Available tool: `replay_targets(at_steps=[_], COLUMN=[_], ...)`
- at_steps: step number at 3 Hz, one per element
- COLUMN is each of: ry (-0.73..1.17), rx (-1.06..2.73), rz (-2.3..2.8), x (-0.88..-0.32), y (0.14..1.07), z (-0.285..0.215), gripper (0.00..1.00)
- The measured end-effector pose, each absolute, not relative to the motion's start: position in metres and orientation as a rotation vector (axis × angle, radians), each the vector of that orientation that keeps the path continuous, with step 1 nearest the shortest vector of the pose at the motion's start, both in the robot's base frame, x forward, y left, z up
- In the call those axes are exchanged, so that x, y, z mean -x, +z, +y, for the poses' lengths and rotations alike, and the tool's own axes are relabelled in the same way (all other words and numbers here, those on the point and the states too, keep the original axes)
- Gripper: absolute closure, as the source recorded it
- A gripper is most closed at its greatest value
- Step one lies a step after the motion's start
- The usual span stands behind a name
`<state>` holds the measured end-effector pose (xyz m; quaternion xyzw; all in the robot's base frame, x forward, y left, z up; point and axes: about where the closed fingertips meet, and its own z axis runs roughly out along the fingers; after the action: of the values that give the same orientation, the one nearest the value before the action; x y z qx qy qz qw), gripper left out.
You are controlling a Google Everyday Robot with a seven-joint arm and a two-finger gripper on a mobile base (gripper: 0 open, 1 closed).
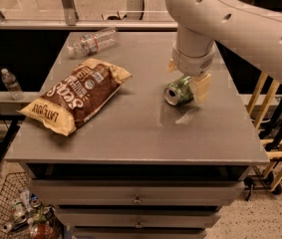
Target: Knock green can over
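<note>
- Can: green can (176, 92) is right of centre in the frame, on the grey table (130, 138). It looks tipped onto its side, silver top facing lower left.
- Handling, my guess: thin aluminium, light, smooth and slippery, dents easily and rolls once down. A sideways push high on the wall beats a hard squeeze.
- Gripper (188, 78) hangs from the big white arm straight onto the can. Clamped or just straddling: cannot tell.
- Can script is too small to read.
- Chip bag (75, 96) lies flat left of centre, well apart from the can. It is brown with a tan edge reading "LATE JULY"; the large white lettering is not legible.
- Clear water bottle (91, 41) lies on its side at the table's upper left, label unreadable.
</note>
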<state>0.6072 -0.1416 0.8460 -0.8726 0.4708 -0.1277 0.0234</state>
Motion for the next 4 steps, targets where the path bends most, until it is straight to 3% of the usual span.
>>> replay_targets(at_steps=[4], ry=[-0.364], rx=[2.430], rz=[1.484], x=[-0.575], y=[0.947], z=[-0.128], gripper=[0.00])
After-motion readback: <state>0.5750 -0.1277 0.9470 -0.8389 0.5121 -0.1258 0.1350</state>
